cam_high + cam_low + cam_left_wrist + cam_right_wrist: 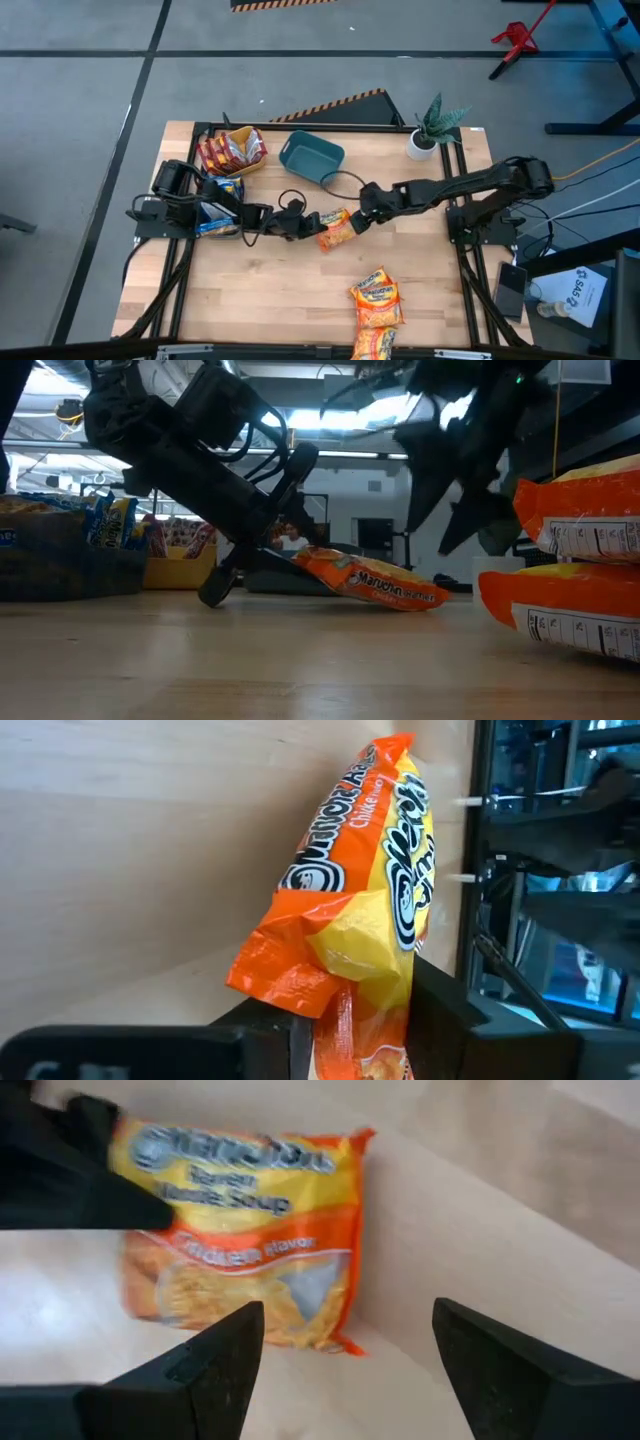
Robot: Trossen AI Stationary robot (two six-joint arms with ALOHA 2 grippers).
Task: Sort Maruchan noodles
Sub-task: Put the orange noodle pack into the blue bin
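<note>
Mid-frame in the high view: orange noodle packet point(335, 229), one end tipped up off the table point(280, 300), ready for sorting. Left gripper point(312, 224) pinching that raised end, fingers closed on the wrapper. Right gripper point(358, 221) just beside, partly open, holding nothing, waiting its turn.

Light falls evenly from overhead, and the wooden table point(290, 290) looks bright with only soft shadows beneath the arms. Seen from table height, ceiling strip lights point(330, 415) glare hard (both arms go nearly black against them). Up close, the orange packet point(245, 1230) is soft and blurred.
</note>
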